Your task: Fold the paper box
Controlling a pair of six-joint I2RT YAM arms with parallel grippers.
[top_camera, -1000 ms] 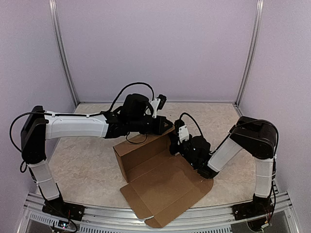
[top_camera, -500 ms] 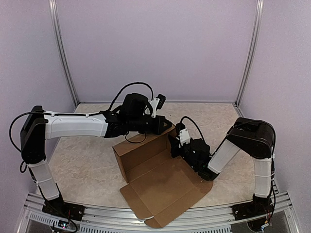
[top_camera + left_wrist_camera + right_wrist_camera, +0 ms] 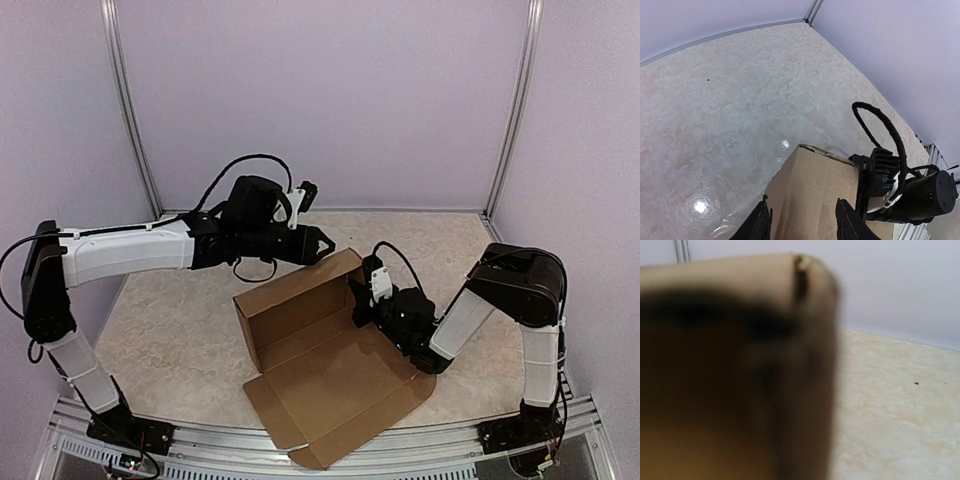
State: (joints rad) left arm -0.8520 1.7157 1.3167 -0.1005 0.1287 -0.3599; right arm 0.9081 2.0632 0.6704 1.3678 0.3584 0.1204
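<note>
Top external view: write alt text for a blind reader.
A plain brown cardboard box, half folded, lies open on a beige marbled table. The left claw hovers open behind its far wall; the right claw is at its right wall.

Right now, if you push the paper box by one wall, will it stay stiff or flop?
Probably flops: the paper box is thin creased cardboard, its near flaps lying flat while the far wall stands. Likely light, so it may slide on the glossy table rather than fold.
</note>
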